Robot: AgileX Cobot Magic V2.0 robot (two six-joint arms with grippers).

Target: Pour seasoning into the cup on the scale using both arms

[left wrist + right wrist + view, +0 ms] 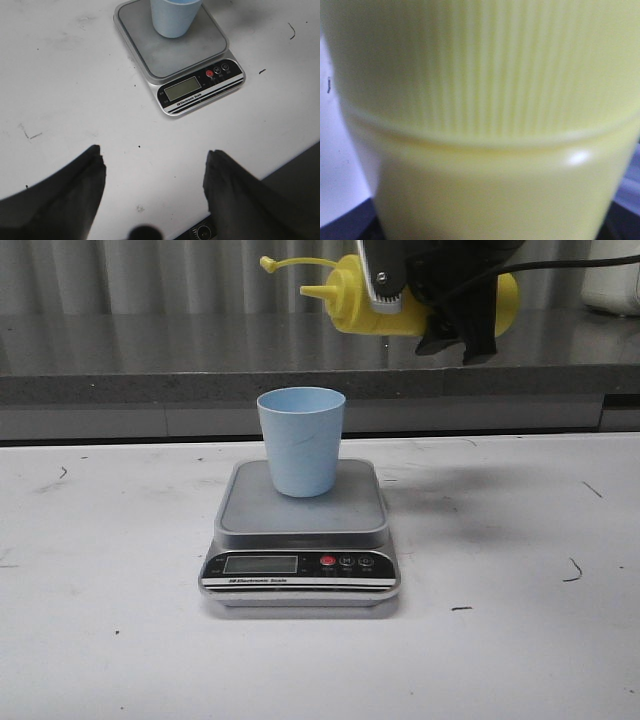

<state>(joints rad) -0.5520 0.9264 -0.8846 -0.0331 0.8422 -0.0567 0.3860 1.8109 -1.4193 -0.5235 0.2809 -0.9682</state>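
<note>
white table [110, 640] with some small dark marks is filling the lower part of the scene, and behind it a grey counter is running along the wall. on the table the scale [300, 540] is sitting, and the blue cup [301, 440] is standing upright on its grey platform, near the back edge. high above and to the right of the cup, the right gripper [445, 305] is gripping the yellow bottle [385, 305] around its body. the bottle is lying almost flat in the air, its nozzle pointing to the left, its small cap hanging out on a strap. the left gripper [155, 185] is hovering over bare table in front of the scale, its fingers [75, 195] standing wide apart and holding nothing.
</note>
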